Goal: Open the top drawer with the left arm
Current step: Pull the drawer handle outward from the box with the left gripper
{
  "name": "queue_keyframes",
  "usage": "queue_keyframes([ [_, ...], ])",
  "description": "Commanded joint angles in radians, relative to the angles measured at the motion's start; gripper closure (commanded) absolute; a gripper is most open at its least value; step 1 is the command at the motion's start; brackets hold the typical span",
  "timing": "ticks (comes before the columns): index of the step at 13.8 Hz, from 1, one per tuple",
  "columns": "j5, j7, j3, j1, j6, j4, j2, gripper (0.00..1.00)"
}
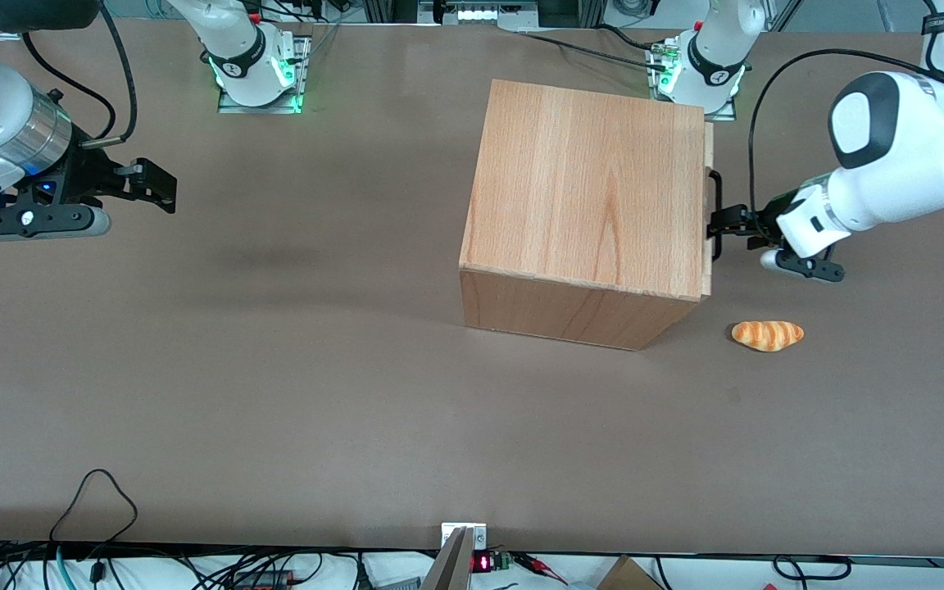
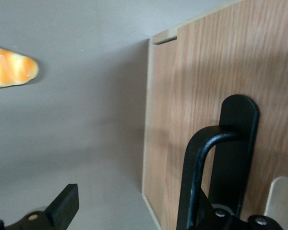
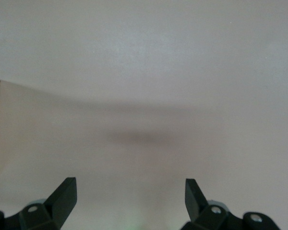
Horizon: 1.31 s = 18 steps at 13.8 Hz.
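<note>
Front view: tool (image 1: pixel 722 223) at top drawer (image 1: pixel 708 209), its fingers apart.

A high front camera looks steeply down over the whole brown tabletop (image 1: pixel 275 393), with both arm bases along its upper edge. The left wrist camera, mounted on the left arm (image 1: pixel 890 164), sits very close to the top drawer (image 2: pixel 211 96), facing its front panel and black handle (image 2: pixel 201 163) past its own tool (image 1: pixel 722 223). Both views share the bread roll (image 1: pixel 767 334). The right wrist camera points down at bare tabletop from close range.
</note>
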Motion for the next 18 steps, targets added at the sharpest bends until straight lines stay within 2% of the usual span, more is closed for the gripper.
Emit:
queue_keyframes([
  [1, 0.028, 0.015, 0.001, 0.04, -0.013, -0.005, 0.005, 0.0],
  [3, 0.065, 0.013, -0.001, 0.077, -0.022, -0.004, 0.003, 0.0],
  [9, 0.111, -0.028, 0.002, 0.167, -0.045, 0.009, 0.0, 0.0],
  [11, 0.151, -0.028, 0.001, 0.199, -0.045, 0.015, -0.001, 0.0],
  [18, 0.18, -0.019, 0.002, 0.288, -0.045, 0.027, 0.002, 0.0],
])
